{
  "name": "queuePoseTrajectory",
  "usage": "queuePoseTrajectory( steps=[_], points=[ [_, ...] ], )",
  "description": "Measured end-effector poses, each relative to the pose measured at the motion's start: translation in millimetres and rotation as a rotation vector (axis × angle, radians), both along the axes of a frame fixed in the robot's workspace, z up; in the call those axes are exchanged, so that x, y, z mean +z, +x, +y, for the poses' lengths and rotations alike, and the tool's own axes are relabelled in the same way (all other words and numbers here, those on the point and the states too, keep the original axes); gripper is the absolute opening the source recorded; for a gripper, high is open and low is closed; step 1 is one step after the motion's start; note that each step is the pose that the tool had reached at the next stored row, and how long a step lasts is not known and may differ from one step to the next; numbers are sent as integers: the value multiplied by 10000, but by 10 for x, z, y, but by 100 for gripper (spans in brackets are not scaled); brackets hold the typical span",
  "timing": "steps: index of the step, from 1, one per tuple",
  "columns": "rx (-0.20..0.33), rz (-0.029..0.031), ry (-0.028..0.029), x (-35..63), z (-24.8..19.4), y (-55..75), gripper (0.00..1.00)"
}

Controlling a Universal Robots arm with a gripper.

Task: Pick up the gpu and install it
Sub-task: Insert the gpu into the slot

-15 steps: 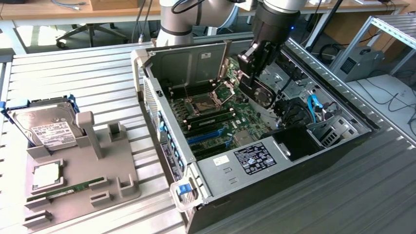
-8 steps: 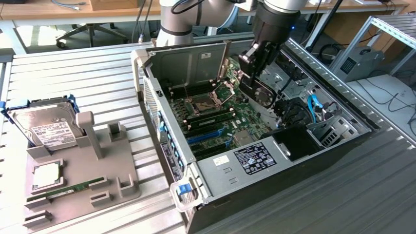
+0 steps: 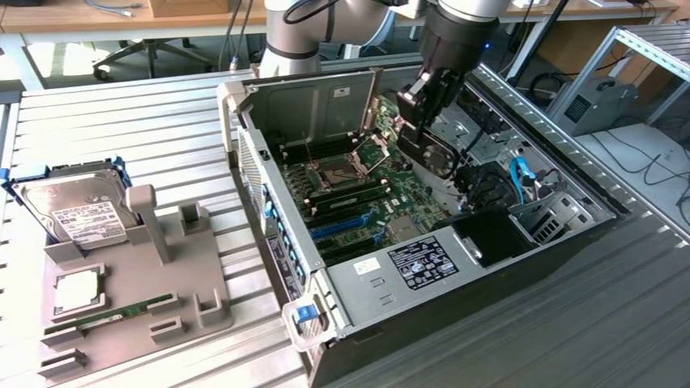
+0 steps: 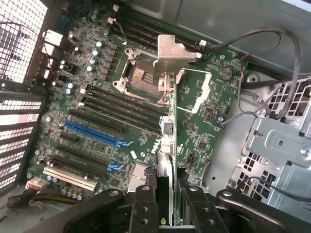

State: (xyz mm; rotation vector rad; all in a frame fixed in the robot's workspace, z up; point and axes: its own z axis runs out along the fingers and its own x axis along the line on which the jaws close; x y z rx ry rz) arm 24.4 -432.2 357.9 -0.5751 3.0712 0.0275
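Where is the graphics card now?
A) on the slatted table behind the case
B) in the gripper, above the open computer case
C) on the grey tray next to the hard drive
B: the gripper is closed on the graphics card, which hangs over the board inside the computer case.

— What sort of place is this?
— A robotics lab, I'd say. A robot arm [image 3: 453, 40] works at a slatted metal workbench [image 3: 129, 121] with an opened computer case [image 3: 431, 323] on it.
— Anything else?
— A grey parts fixture [image 3: 140, 283] (holding a hard drive [image 3: 76, 214]). Wooden desks [image 3: 65, 16], an office chair [image 3: 140, 52] and loose cables [image 3: 647, 162] are behind.
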Motion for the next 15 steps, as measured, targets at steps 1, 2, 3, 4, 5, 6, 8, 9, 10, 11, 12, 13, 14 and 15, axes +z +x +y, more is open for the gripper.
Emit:
queuePoseTrajectory(
  steps=[1, 2, 3, 4, 5, 6, 8, 9, 10, 11, 12, 13, 14, 15],
  points=[
    [34, 0, 0, 0, 0, 2, 27],
    [64, 0, 0, 0, 0, 3, 27],
    [96, 0, 0, 0, 0, 6, 27],
    [151, 0, 1, -1, 0, 11, 27],
    [210, 0, 0, -1, 0, 16, 27],
    [244, 0, 0, -1, 0, 19, 27],
    [305, 0, 1, -1, 0, 23, 27],
    [344, 0, 0, -1, 0, 25, 27],
    [485, 0, 0, -1, 0, 33, 27],
    [676, 0, 0, -1, 0, 44, 27],
    [925, 0, 0, -1, 0, 58, 27],
    [1034, 0, 0, -2, 0, 65, 27],
    [1074, 0, 1, -2, 0, 68, 27],
    [1236, 0, 0, -2, 0, 79, 27]
  ],
)
